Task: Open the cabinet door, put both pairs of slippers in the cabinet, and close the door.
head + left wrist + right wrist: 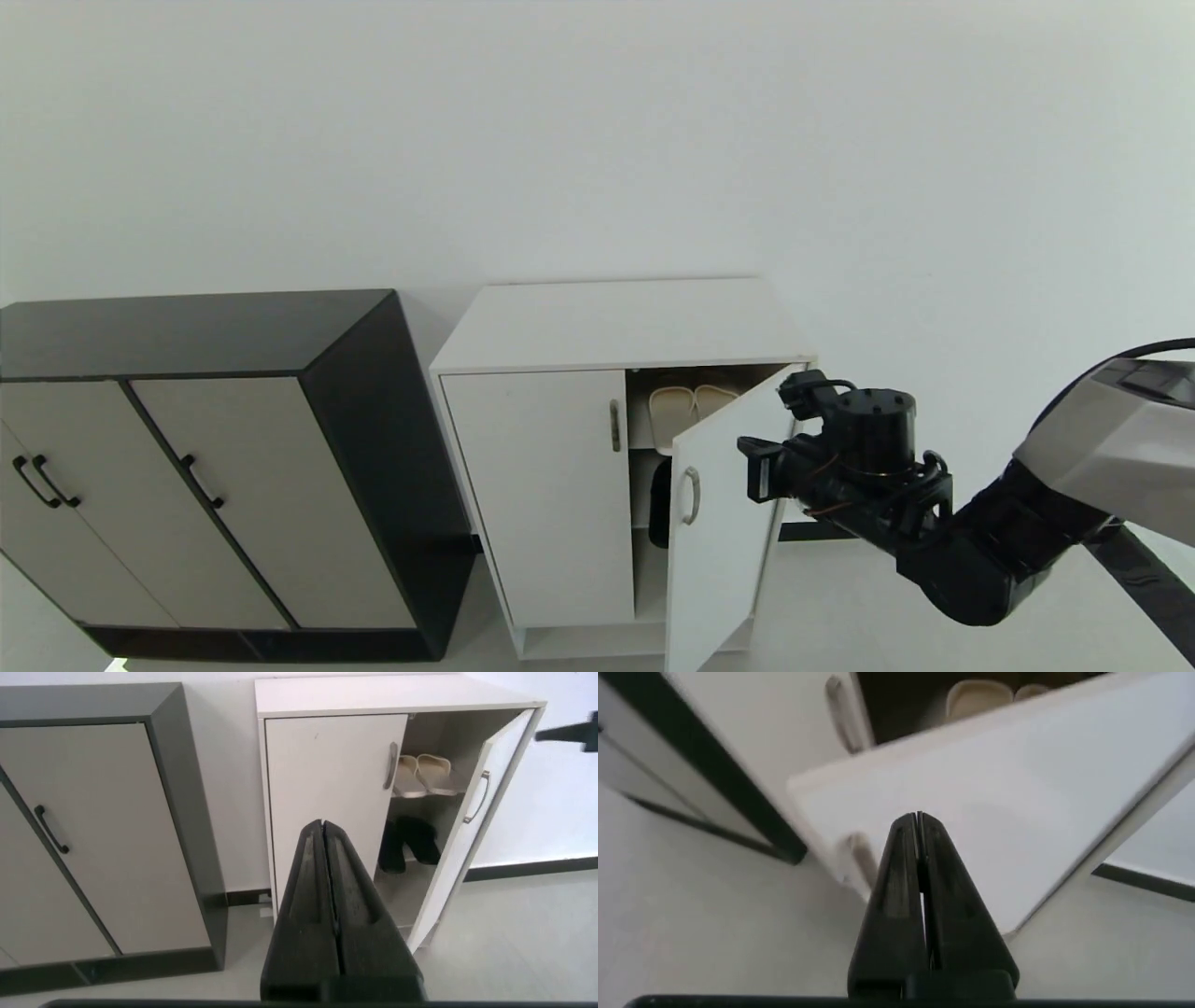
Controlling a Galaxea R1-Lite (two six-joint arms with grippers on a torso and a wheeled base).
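Finds stiff white panel cabinet door [719, 541] half open, soft beige slippers [686, 406] shelved above black pair [659, 504]; holds right gripper [920, 821] pressed together near door's outer face, left gripper [322, 826] likewise, well back; probably light, free-swinging; push flat panel beside curved metal handle [691, 495].

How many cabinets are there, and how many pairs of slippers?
Cabinets: 2 (white cabinet, dark cabinet)
Pairs of slippers: 2 (beige pair on the upper shelf, black pair on the shelf below)
Total: 4
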